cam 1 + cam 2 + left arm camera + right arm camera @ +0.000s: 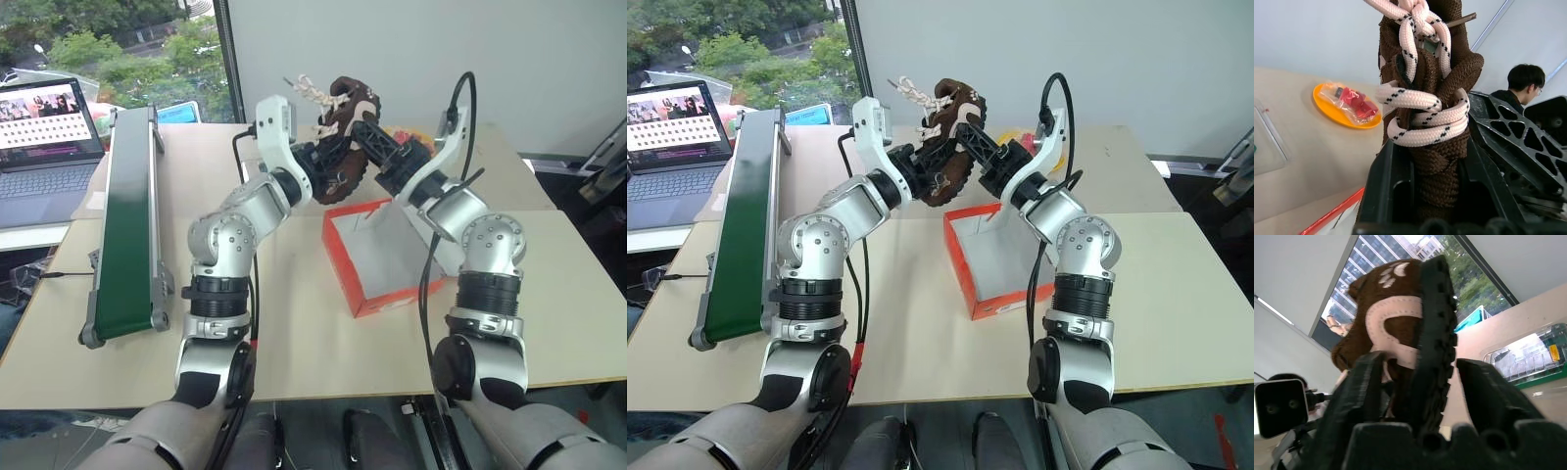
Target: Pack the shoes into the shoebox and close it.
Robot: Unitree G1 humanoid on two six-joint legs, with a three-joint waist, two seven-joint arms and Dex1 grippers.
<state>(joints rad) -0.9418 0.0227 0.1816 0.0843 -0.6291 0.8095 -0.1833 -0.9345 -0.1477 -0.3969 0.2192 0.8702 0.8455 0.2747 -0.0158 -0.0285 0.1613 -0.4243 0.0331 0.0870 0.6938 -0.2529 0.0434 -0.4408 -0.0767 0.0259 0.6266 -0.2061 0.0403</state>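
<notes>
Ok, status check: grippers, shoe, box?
Left gripper shut on shoe, held up above the shoebox. Right gripper straddling the sole, grip not confirmed. Box open, nothing inside; nothing blocking it.

Both arms raised and converging, left claw (328,157) clamped tight, right claw (367,137) with fingers part-spread.

A pale beige worktop (294,343) fills the room's middle, its far edge against a plain white wall (421,49). Beyond the far left corner a tall window (118,49) shows green trees in daylight. A green conveyor belt (127,225) runs along the left edge, with an open laptop (44,147) beside it.
</notes>
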